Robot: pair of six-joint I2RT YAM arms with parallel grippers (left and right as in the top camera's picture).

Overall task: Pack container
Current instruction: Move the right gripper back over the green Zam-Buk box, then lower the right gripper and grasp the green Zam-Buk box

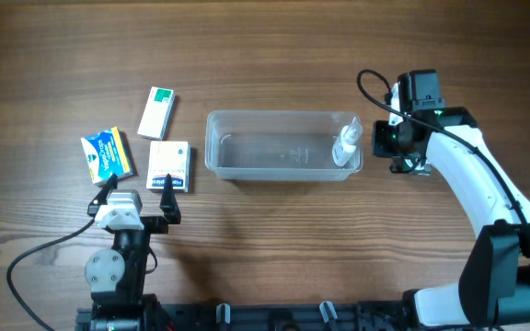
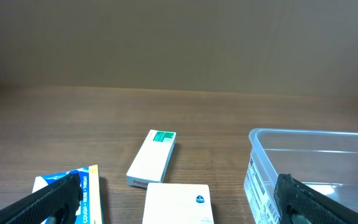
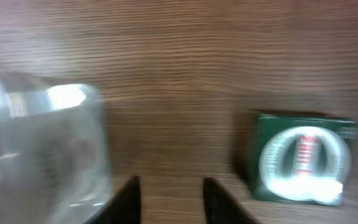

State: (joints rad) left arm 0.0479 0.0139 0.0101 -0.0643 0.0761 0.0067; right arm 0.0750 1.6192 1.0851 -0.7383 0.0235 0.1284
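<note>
The clear container (image 1: pixel 283 145) lies across the middle of the table, and a small clear bottle (image 1: pixel 346 142) leans in its right end. Just outside that end hangs my right gripper (image 1: pixel 382 138). In the blurred right wrist view that gripper (image 3: pixel 169 199) stands open over bare wood, with the container (image 3: pixel 42 143) to its left. My left gripper (image 1: pixel 137 191) is wide open near the table's front left. In its wrist view the left gripper (image 2: pixel 179 208) frames a white box (image 2: pixel 178 202), and the container (image 2: pixel 316 162) sits on the right.
A white box (image 1: pixel 169 165), a blue and yellow box (image 1: pixel 107 154) and a white box with a green end (image 1: pixel 156 112) lie left of the container. A dark green box (image 3: pixel 300 155) with a white label lies near my right gripper.
</note>
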